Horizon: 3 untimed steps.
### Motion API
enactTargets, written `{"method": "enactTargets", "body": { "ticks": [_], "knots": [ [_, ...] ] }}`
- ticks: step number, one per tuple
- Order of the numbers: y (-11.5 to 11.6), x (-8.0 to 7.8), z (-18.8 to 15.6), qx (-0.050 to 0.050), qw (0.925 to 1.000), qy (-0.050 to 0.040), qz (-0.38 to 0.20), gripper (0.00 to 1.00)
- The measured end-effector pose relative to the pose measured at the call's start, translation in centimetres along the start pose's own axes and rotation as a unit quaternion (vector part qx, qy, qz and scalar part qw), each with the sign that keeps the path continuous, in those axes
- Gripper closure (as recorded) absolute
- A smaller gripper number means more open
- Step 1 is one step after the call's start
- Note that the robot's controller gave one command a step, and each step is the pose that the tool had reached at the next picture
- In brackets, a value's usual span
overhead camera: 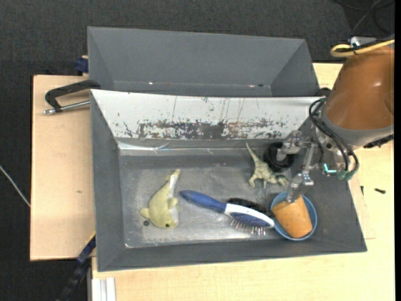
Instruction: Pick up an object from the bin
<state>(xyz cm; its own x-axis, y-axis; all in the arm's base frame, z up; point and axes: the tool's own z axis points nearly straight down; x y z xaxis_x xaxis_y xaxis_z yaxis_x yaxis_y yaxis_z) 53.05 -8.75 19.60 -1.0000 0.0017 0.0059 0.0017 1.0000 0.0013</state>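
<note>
My gripper (305,168) hangs at the right side of the bin, reaching down from under the orange wrist cover. Its lower end sits at the back rim of an orange cup with a blue rim (294,218), which lies in the front right corner. Just left of the gripper stands a small pale green dinosaur toy (262,170). A small black object (276,153) lies behind the dinosaur, near the back wall. A hairbrush with a blue handle (222,208) lies on the floor, its bristle head next to the cup.
A yellow-green plush dolphin (164,205) lies at the front left of the bin floor. The arm's orange cover and cables hang over the right wall.
</note>
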Motion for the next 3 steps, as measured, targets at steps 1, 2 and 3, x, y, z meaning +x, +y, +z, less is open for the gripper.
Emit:
{"method": "enactTargets", "body": {
  "ticks": [1, 2, 3],
  "knots": [
    [0.9, -5.4, 11.4, 0.001, 0.9993, -0.0119, -0.035, 0.00],
    [0.9, -5.6, 10.8, 0.002, 0.9992, -0.0154, -0.036, 1.00],
    [0.4, -6.8, -3.7, 0.002, 0.9983, -0.0108, -0.056, 1.00]
  ]
}}
